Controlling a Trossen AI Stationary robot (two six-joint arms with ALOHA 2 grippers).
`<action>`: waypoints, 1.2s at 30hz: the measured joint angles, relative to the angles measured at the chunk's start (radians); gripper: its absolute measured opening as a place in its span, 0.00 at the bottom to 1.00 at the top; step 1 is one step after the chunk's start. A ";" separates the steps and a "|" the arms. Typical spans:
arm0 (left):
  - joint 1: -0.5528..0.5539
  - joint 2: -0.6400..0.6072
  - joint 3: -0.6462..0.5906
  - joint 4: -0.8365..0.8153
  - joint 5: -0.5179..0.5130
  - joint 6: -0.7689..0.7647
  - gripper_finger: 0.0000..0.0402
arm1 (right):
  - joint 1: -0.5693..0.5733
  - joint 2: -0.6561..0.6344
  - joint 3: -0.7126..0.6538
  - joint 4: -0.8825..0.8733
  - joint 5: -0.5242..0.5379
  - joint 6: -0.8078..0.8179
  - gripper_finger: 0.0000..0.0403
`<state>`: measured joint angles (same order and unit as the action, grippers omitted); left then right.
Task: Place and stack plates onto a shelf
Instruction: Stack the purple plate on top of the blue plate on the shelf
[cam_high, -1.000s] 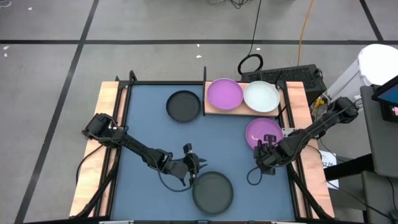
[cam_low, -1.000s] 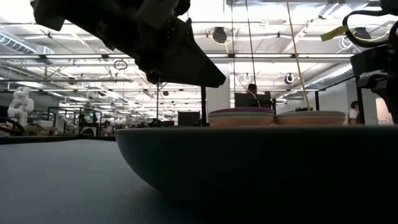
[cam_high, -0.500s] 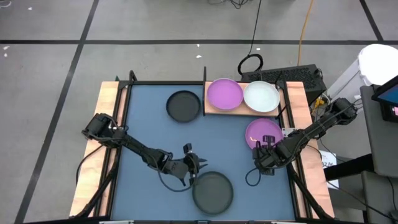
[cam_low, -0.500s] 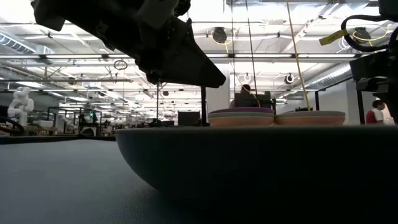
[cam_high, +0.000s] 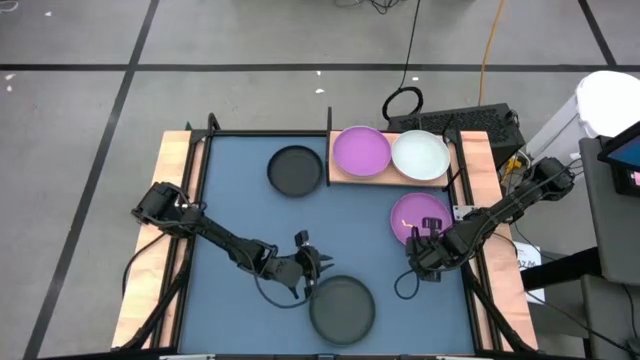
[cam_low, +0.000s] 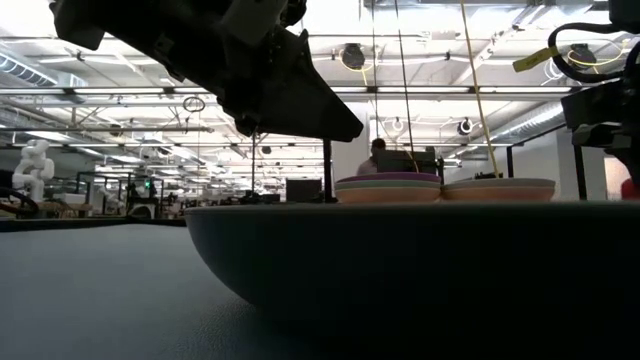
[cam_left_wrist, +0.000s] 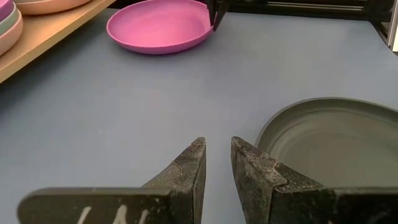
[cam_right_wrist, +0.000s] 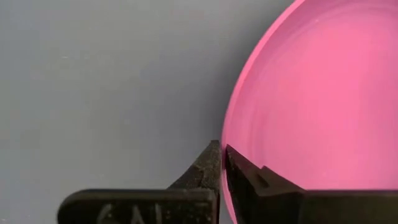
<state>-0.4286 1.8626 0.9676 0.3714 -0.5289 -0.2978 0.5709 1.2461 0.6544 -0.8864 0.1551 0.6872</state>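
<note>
Since a second ago, the right gripper (cam_high: 422, 240) has closed, its fingers pinched on the rim of the loose pink plate (cam_high: 418, 215), which seems just lifted for the shelf (cam_high: 388, 176). Two black plates (cam_high: 296, 170) (cam_high: 342, 308) remain on the mat, two stacks sit on the shelf, and the left gripper (cam_high: 306, 268), nearly closed and empty, waits beside the near black plate.

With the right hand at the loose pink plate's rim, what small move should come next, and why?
Probably lift. The right hand looks shut on the pink plate's rim, one finger inside and one outside, while the plate lies on the mat just short of the shelf. Raising it slightly would clear the mat before carrying it over.
</note>
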 joint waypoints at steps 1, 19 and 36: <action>0.000 0.000 0.000 0.000 0.000 0.000 0.20 | 0.000 0.000 0.000 0.000 0.000 0.000 0.01; 0.000 0.000 0.000 0.000 0.000 0.002 0.20 | 0.000 0.000 0.088 -0.028 -0.002 -0.059 0.00; -0.010 0.000 0.000 -0.003 0.000 0.007 0.20 | 0.000 0.000 0.285 -0.182 0.085 -0.134 0.00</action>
<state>-0.4385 1.8626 0.9676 0.3684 -0.5289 -0.2909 0.5713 1.2457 0.9392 -1.0679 0.2402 0.5535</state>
